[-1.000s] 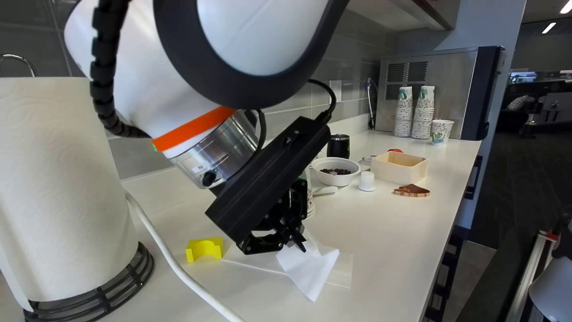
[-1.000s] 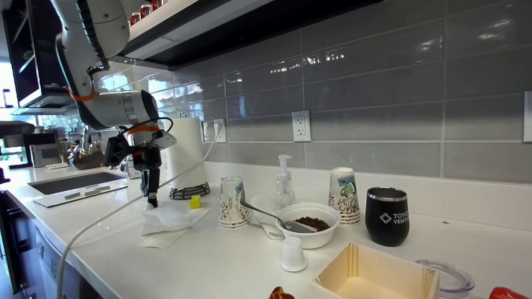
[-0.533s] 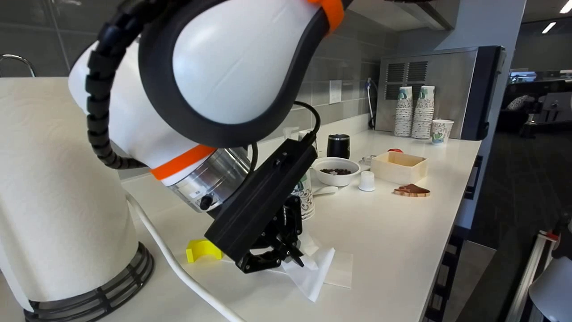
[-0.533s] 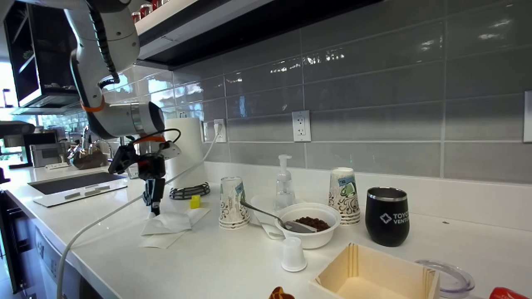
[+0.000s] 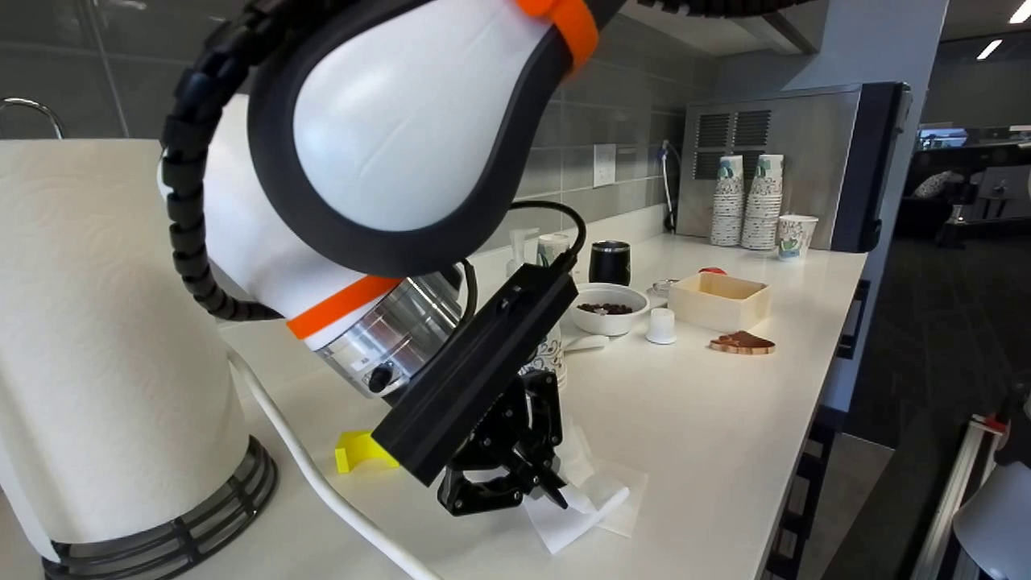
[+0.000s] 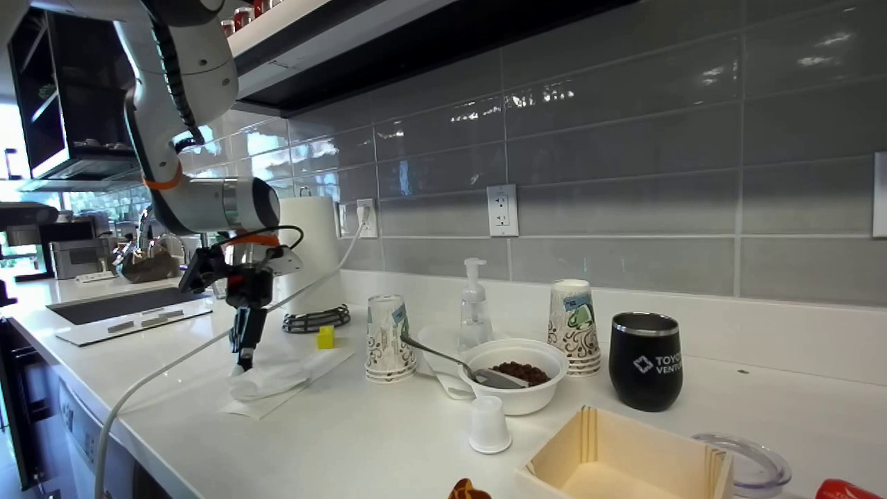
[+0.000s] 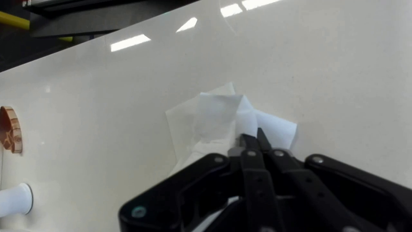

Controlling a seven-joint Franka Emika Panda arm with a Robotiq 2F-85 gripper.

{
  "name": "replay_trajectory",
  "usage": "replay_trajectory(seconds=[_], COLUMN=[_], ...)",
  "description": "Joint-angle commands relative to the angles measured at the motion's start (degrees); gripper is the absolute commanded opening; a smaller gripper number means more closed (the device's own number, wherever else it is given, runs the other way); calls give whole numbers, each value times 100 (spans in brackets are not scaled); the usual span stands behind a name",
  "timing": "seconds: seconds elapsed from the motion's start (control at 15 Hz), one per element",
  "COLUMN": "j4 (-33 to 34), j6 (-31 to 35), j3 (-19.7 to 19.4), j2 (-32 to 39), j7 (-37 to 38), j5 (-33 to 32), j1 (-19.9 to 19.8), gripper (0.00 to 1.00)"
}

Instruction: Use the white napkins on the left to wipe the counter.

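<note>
The white napkins lie bunched and partly folded over on the off-white counter, with a flatter layer underneath. In the wrist view my gripper has its fingertips together, with a raised fold of the napkins pinched at them. Both exterior views show the gripper tilted and low, close above the counter. Part of the napkins is hidden behind the fingers in the wrist view.
A paper-towel roll stands near the arm, with a white cable running past it. Near the napkins are a yellow block and a patterned cup stack. Farther along are a bowl and a wooden box.
My gripper has come down towards the counter and then shifted towards its front edge. The napkins have been dragged along, and their top layer has folded.
</note>
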Motion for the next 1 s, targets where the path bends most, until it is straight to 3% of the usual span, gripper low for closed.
replay_trajectory(seconds=[0.0,0.67,0.73,0.8,0.93], j4=[-110,-505,-535,-567,-642], j6=[144,984,1018,1077,1210], j3=[-95,-131,-131,-133,-135], j2=[13,-42,-64,-88,-155], j7=[-86,-48,-46,-33,-29], j5=[307,333,352,379,449], j1=[51,62,53,43,20], gripper=[0,0,5,27,31])
